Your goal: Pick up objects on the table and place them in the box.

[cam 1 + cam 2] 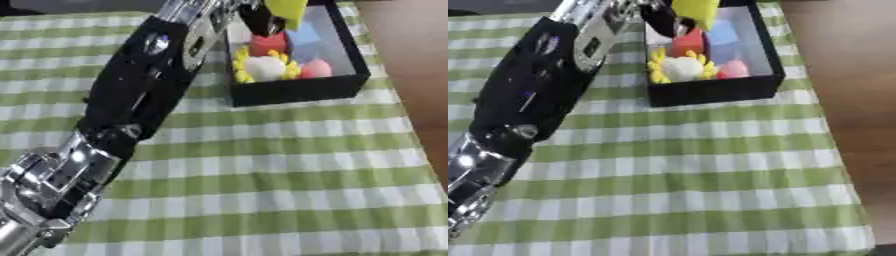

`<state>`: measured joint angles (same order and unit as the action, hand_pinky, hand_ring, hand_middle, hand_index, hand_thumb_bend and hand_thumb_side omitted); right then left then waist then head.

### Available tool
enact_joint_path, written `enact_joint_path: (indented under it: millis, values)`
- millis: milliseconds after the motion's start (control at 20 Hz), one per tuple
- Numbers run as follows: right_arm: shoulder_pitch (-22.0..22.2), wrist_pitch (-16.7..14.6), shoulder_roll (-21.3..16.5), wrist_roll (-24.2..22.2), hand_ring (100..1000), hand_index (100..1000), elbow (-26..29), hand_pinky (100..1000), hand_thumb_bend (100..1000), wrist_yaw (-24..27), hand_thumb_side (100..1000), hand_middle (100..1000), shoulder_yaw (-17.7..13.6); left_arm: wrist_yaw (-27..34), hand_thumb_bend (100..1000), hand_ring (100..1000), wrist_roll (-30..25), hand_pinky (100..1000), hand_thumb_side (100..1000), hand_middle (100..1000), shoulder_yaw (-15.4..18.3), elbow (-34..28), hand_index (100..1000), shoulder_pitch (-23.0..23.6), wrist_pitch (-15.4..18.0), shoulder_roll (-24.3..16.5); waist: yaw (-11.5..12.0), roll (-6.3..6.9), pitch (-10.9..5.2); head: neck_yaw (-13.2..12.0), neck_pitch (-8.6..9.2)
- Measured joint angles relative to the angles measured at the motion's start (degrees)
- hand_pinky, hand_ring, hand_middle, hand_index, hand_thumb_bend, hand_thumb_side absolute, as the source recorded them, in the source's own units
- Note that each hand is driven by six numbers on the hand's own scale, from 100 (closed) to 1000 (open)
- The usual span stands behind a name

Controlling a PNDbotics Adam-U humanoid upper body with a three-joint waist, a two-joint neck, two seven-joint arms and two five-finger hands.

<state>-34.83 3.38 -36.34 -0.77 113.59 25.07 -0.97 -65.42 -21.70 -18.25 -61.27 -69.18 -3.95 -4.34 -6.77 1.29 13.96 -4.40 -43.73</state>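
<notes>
Yellow soft object, pinched in our left hand, hangs above the black open box. We judge: lower first, then release clear of the red, white and pink toys beneath the hand.

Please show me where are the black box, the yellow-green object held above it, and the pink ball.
black box (pixel 297 91): left eye view, on its near outer wall.
yellow-green object (pixel 287 11): left eye view, on its lower middle.
pink ball (pixel 316 68): left eye view, on its top.
</notes>
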Motion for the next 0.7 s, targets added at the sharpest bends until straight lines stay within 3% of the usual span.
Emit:
enact_joint_path:
  millis: [600,700]
  values:
    - [0.1,0.2,0.4,0.1,731,777,0.0,922,100,0.2,267,598,0.0,-2.9,359,662,-0.7,732,100,604,0.0,4.1,651,1.3,0.3,1.7,-0.1,0.0,0.16,0.2,0.03]
    - [0.1,0.2,0.5,0.2,731,777,0.0,921,100,0.2,267,598,0.0,-2.9,412,723,-1.2,773,100,670,-0.1,4.1,720,1.5,0.6,1.8,0.0,0.0,0.16,0.3,0.03]
